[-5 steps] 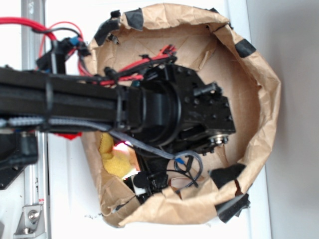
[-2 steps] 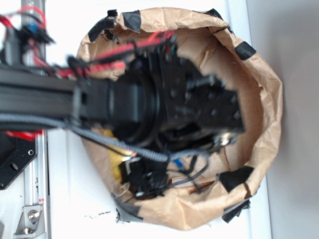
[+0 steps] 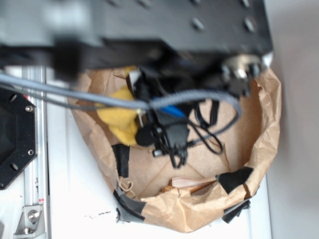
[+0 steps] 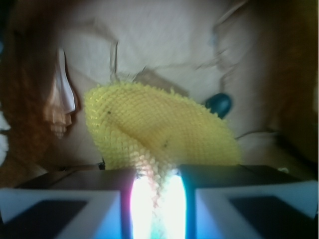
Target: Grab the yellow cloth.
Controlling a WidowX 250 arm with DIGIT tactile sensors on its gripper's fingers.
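Wrist view: fingers (image 4: 155,199) pinch the yellow cloth (image 4: 159,132), which fans toward 12 o'clock inside the paper bag (image 3: 259,149); glare hides its gripped end, and a dark oblong (image 4: 218,103) is blurred.

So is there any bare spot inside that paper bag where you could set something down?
Yes: the bag's brown floor on the right, between the dangling cables and the right wall, looks bare. The left is crowded by the yellow cloth in the gripper; the seashell lies near the bottom edge.
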